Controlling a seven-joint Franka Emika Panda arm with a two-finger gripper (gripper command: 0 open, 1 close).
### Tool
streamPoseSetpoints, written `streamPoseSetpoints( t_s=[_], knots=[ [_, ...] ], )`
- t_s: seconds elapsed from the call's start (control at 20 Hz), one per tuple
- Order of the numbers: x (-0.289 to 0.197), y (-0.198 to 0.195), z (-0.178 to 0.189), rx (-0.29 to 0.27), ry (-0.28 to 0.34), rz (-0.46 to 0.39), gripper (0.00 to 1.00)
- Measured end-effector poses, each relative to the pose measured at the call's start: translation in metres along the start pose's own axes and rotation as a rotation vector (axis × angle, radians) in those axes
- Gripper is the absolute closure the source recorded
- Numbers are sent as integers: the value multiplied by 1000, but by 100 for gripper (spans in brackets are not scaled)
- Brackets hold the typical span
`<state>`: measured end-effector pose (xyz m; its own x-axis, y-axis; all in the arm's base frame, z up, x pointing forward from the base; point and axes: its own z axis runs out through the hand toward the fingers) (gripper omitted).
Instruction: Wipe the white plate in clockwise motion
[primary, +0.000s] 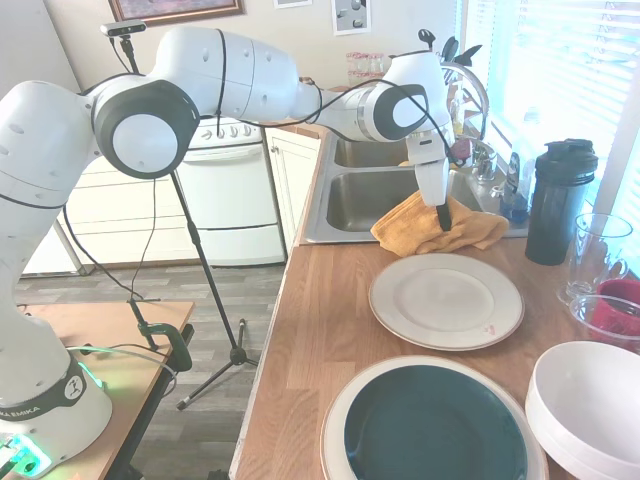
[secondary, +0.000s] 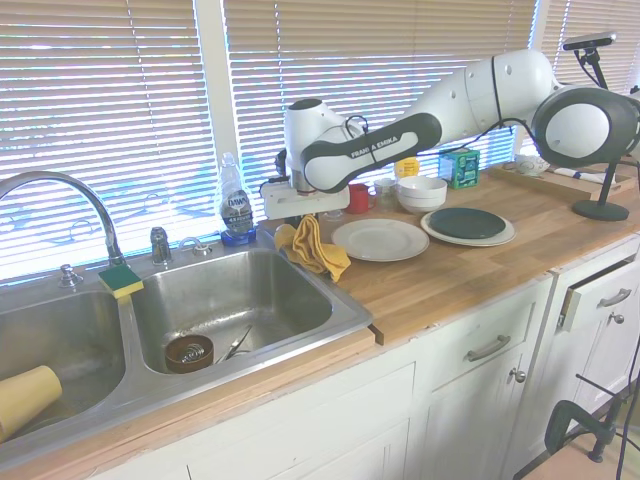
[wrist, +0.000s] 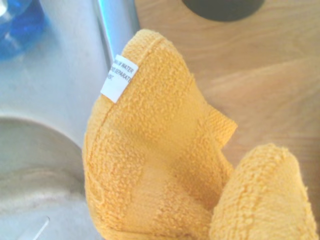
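Our gripper (primary: 442, 214) points straight down with its dark fingertips sunk into the orange cloth (primary: 436, 228). The jaws look pinched narrow on a fold of it. The second exterior view agrees: the cloth (secondary: 313, 248) hangs bunched under the gripper (secondary: 300, 212) rather than lying flat. So we judge the cloth is in hand, though the folds hide the exact contact.

The cloth sits on the counter (primary: 320, 330) at the sink's (primary: 365, 198) corner, partly draped over the steel rim. In the wrist view we see its terry folds (wrist: 160, 170) and a white care label (wrist: 119, 78), with steel on one side and wood on the other.

The move ahead turns on one relation. In the first exterior view the plate (primary: 446, 300) lies at about six o'clock from the jaws, near but apart, and the cloth's lower hem stops just short of the plate's far rim. In the second exterior view the same plate (secondary: 380, 239) lies at about three to four o'clock from the gripper, just beside the cloth. The plate is round, so no long axis matters; only the rim's centre does.

We judge that we must carry the cloth clear of the rim, set it on the plate's face and then circle clockwise. The teal plate (primary: 434, 424) and the bowls (primary: 588, 404) lie further on at five o'clock, well past our target.
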<state>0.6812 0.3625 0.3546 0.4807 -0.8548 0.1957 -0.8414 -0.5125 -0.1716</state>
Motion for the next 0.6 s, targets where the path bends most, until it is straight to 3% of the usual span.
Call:
streamPoseSetpoints(
  t_s=[0.4, 0.6],
  knots=[
    [0, 7, -10, -8, -26, -14, 0],
    [1, 11, -35, -13, -43, -36, 0]
  ],
)
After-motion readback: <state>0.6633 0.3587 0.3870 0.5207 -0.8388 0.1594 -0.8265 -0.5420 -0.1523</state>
